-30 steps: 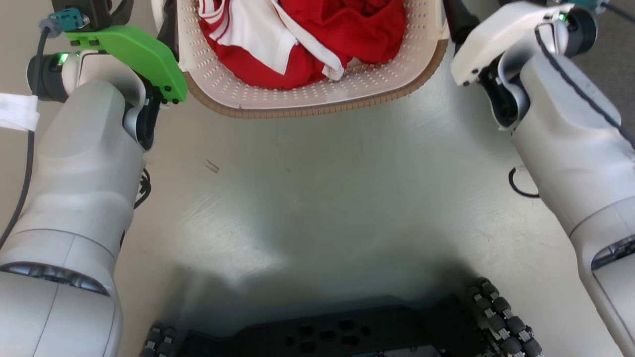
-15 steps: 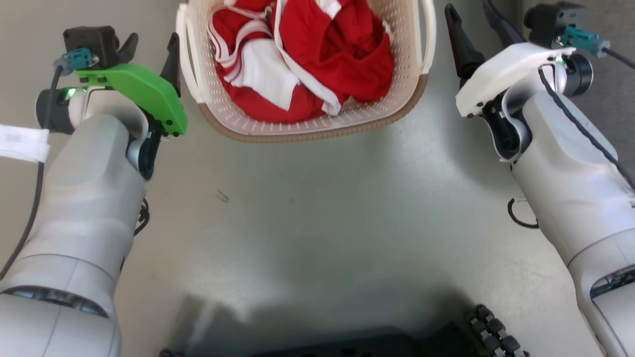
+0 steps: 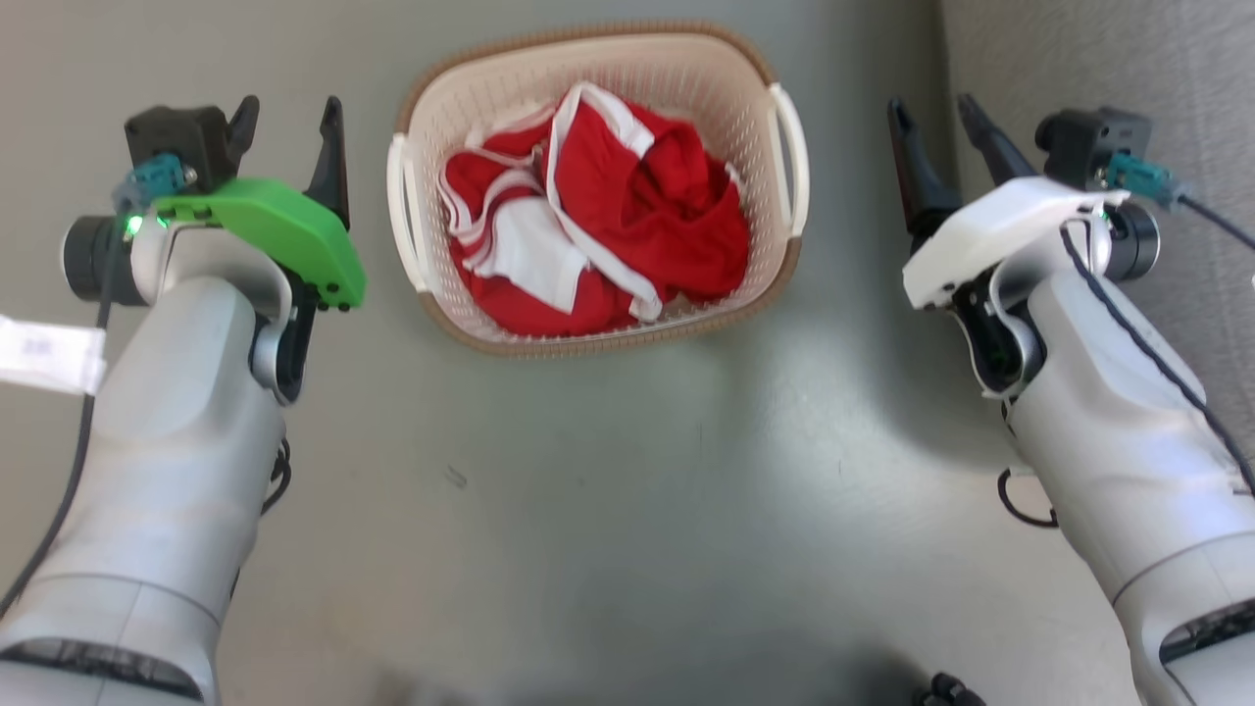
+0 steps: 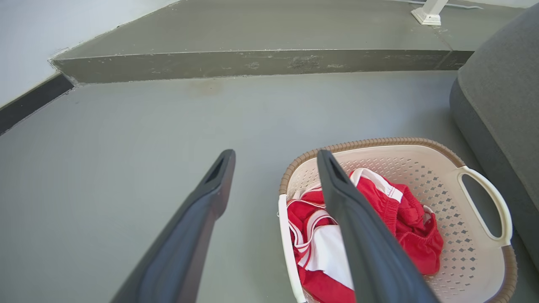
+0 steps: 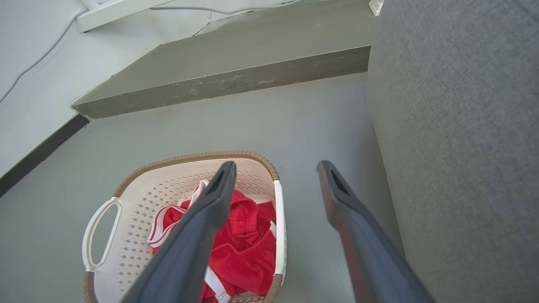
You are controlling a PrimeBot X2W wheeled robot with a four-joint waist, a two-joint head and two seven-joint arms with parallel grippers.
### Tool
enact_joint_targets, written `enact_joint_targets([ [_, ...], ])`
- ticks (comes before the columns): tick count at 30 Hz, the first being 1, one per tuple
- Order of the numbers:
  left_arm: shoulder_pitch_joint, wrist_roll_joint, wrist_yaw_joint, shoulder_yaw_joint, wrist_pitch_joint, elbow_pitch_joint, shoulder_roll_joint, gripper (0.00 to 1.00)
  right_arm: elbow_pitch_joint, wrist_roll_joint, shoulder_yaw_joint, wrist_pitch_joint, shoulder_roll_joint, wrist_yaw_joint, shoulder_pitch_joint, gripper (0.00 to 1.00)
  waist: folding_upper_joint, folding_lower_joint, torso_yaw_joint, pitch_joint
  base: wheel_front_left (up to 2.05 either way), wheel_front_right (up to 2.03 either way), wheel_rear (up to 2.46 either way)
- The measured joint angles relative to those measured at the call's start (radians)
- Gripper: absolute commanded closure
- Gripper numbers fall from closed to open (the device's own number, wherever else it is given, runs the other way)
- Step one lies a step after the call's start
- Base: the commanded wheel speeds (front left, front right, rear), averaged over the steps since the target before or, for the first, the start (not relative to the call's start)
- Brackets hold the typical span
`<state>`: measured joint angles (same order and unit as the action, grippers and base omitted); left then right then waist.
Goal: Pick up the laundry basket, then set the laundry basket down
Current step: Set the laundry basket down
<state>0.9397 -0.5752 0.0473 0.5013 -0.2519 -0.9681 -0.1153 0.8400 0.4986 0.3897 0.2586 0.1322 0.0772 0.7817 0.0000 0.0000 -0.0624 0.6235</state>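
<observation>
Left gripper [image 3: 291,108] and right gripper [image 3: 929,103], both spread empty, flank the laundry basket [image 3: 627,74] on grey floor [image 3: 627,490] beside a sofa [image 5: 454,126].

Two long, dark, tapering fingers [image 4: 370,252] form each gripper. Just behind the left gripper [image 3: 291,104] sits a bright green cover plate [image 3: 275,227] with small dark screws [image 3: 333,290] at its rear edge. Behind the right gripper [image 3: 929,101] is a white cover plate [image 3: 990,230]. Beside each plate, a black camera block [image 3: 178,135] carries a teal connector [image 3: 152,178]. The forearms [image 3: 186,471] are pale grey rounded shells. A black cable [image 3: 1142,328] runs down the right one, and a white tape tag [image 3: 44,353] wraps the left cable.
</observation>
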Motion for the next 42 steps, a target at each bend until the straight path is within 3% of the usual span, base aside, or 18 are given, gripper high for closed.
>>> enact_joint_targets([
  [8, -0.114, 0.050, -0.032, -0.039, 0.000, 0.114, -0.006, 0.00, -0.063, -0.027, -0.031, 0.000, 0.000, -0.002, -0.087, 0.00, 0.0000, 0.0000, -0.007, -0.115, 0.00, 0.00, 0.00],
  [19, -0.331, 0.123, -0.092, -0.088, 0.000, 0.305, -0.024, 0.00, -0.188, -0.088, -0.086, -0.001, -0.002, -0.030, -0.247, 0.00, 0.0000, 0.0000, -0.016, -0.303, 0.00, 0.00, 0.00],
  [42, -0.684, 0.210, -0.144, -0.171, 0.000, 0.596, -0.025, 0.00, -0.376, -0.185, -0.122, -0.001, 0.002, -0.092, -0.511, 0.00, 0.0000, -0.0001, -0.012, -0.553, 0.00, 0.00, 0.00],
])
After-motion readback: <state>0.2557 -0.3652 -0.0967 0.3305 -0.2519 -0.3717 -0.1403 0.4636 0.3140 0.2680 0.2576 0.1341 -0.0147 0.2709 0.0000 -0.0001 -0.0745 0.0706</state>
